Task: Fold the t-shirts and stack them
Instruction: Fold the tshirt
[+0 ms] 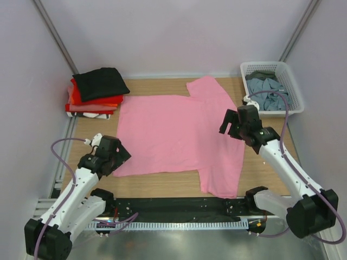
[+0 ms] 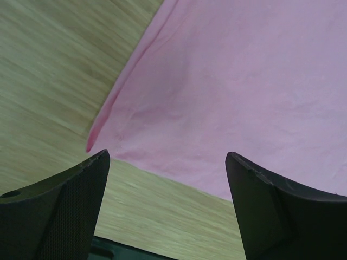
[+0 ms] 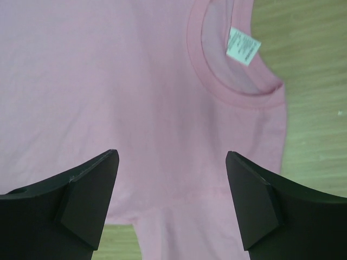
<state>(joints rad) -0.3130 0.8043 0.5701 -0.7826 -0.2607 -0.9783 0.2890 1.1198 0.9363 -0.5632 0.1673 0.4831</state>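
End effectors: left end effector point(image 2: 168, 157) and right end effector point(image 3: 172, 154) both stood with jaws wide apart, gripping nothing, and seemed to hang above the cloth rather than on it.
Under the left: hem corner point(image 2: 89, 147) of the pink shirt point(image 1: 173, 132) lay just ahead of one finger, flat on the desk point(image 1: 260, 173).
Under the right: collar point(image 3: 233, 89) with its white tag point(image 3: 243, 46) sat ahead and to one side of the jaws; plain pink cloth filled the gap between them.
Shirt: spread flat mid-desk, collar toward the right arm, hem toward the left arm, one sleeve far, one near.
Step, as judged: a first lengthwise fold, not yet begun.
Doing it well: each end effector should probably come down at the near edge, the left on the hem corner and the right by the near shoulder. Both should pinch both layers, lift together at matching height, and carry the near edge over toward the far edge with the cloth taut between them.
Risk: catching only the top layer, or lifting unevenly, would likely skew the fold.
Stack: black shirt point(image 1: 100, 82) topped a red shirt point(image 1: 77, 97) and an orange shirt point(image 1: 97, 106) at the far left, just beside the pink shirt's far hem corner.
Basket: basket point(image 1: 294, 89) at the far right held a grey-blue shirt point(image 1: 265, 89).
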